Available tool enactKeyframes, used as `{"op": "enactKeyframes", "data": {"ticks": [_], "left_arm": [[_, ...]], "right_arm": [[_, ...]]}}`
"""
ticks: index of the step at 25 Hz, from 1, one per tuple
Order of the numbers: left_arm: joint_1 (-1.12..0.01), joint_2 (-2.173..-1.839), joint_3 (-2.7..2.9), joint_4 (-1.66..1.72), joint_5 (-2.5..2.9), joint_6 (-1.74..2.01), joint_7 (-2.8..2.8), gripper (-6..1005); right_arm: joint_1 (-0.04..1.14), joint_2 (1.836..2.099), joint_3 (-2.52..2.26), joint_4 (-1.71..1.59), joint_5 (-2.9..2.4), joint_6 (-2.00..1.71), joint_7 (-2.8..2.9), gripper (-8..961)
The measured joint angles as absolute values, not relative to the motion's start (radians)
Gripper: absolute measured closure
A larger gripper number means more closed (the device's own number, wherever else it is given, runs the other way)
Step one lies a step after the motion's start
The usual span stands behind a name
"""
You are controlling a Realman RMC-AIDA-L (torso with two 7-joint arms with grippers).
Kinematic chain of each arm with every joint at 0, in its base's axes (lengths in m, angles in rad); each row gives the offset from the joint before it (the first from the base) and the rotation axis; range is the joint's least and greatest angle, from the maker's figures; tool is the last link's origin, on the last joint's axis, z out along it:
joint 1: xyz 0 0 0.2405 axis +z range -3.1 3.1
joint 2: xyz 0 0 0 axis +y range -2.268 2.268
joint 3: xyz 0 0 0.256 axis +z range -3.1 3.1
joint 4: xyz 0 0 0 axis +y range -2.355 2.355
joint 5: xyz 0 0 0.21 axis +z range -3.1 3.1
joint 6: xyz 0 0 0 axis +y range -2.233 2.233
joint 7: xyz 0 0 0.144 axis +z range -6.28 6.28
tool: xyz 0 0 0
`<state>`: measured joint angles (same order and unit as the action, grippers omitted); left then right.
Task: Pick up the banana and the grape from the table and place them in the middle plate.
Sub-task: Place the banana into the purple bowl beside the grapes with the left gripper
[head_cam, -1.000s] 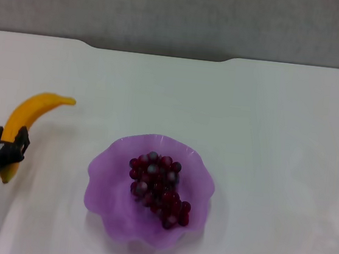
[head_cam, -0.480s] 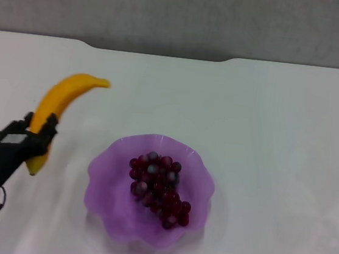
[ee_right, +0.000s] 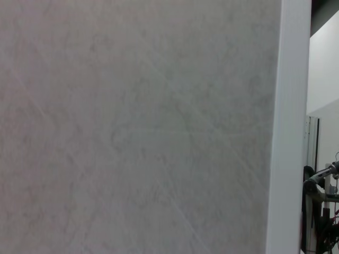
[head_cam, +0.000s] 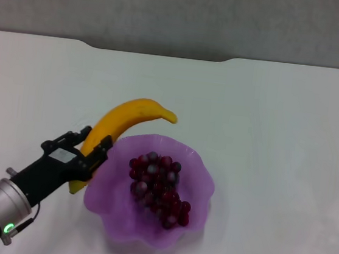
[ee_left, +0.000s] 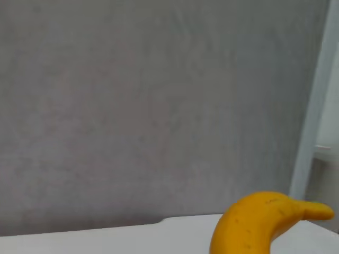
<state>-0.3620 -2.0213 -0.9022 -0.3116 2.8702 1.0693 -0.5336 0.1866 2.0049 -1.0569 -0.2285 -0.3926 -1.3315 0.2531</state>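
Note:
My left gripper is shut on the banana, holding it lifted just left of the middle plate, with its tip reaching over the plate's far left rim. The banana also shows in the lower right corner of the left wrist view. The grape bunch lies inside the purple plate, slightly right of centre. The plate sits on the white table. My right gripper is out of view; the right wrist view shows mostly a grey wall.
The table's far edge has a dark notch against a grey wall. Bare white tabletop lies to the right of and behind the plate.
My left gripper has carried the banana up and to the right, from the table's left edge to the plate's left rim. The grape bunch and plate have not moved.

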Motion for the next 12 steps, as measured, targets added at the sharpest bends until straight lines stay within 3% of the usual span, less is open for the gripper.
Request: {"op": "enactKeyframes", "data": {"ticks": [12], "left_arm": [[-0.411,-2.030,-0.811,-0.304,2.872,1.047,-0.492,509]], "right_arm": [[0.197,2.005,-1.057,-0.228,-0.393,-1.318,0.253,953]]}}
